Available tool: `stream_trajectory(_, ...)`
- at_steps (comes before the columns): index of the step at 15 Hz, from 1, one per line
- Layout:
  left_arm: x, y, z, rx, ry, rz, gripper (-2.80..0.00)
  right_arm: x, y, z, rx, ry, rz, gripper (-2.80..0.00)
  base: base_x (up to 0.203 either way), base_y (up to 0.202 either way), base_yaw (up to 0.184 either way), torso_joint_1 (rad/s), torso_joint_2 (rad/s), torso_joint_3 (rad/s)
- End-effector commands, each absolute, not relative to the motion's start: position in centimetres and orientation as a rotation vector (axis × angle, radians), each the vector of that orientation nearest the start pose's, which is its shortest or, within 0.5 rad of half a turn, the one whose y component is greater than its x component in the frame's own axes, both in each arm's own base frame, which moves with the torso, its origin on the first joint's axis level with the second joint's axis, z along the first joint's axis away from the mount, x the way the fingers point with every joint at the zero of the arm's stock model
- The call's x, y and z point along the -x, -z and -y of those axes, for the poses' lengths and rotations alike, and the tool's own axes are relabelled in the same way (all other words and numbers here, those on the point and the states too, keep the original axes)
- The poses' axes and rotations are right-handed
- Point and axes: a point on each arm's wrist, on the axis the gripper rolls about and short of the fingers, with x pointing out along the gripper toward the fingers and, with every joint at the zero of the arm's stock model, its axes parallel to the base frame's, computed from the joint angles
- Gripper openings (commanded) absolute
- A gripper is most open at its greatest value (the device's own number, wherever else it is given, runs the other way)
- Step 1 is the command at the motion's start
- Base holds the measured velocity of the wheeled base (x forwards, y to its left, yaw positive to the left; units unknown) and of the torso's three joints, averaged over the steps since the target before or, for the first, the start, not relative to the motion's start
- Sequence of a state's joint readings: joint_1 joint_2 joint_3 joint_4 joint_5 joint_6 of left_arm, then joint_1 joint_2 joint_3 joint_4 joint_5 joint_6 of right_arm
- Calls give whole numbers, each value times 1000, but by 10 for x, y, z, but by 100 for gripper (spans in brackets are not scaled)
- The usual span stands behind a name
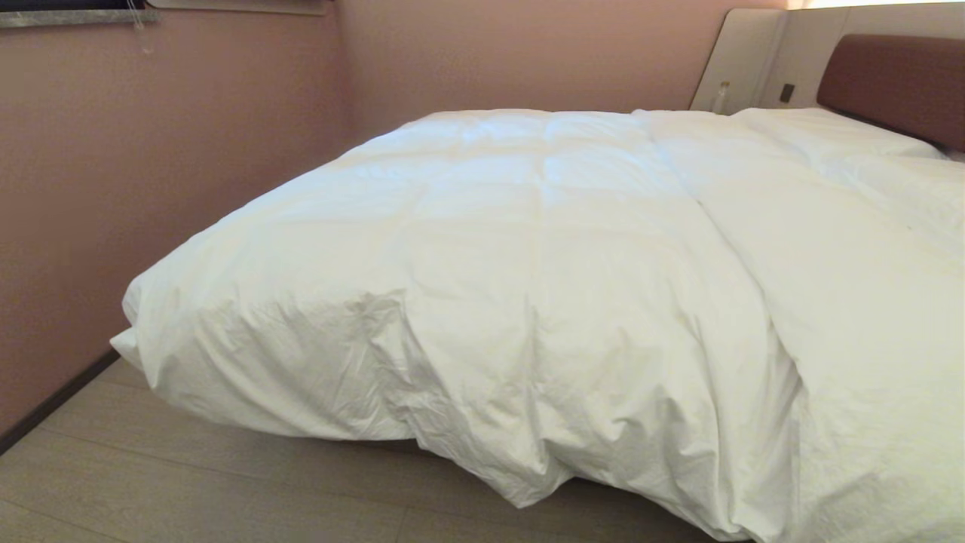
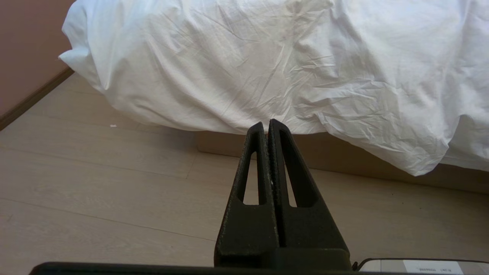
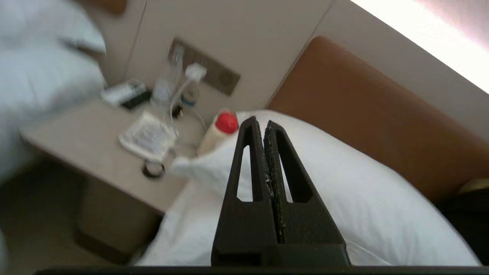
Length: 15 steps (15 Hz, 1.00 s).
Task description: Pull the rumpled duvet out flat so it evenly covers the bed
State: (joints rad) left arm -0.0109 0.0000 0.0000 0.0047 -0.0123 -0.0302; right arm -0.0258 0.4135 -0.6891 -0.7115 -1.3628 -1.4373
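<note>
Both claws are clenched and empty: left claw (image 2: 266, 124) low over the floor (image 2: 95, 183) at the bed's foot, right claw (image 3: 259, 124) up near the pillow (image 3: 344, 191). Beyond, the duvet (image 1: 528, 249) lies across the bed (image 2: 344, 160), its edge drooping toward the floor, up to the brown headboard (image 1: 897, 83).

The duvet (image 1: 528, 249) lies over the bed (image 2: 344, 156), headboard (image 1: 893, 83) behind, apparently overhanging the floor (image 1: 188, 483).
</note>
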Motion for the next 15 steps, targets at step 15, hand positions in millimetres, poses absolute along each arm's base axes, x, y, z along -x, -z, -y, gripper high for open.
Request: stream_trajectory(15, 23, -75, 0, 31, 23, -5, -280, 60, -199, 20, 733, 1395, -383, -280, 0, 0, 0, 0, 0, 0)
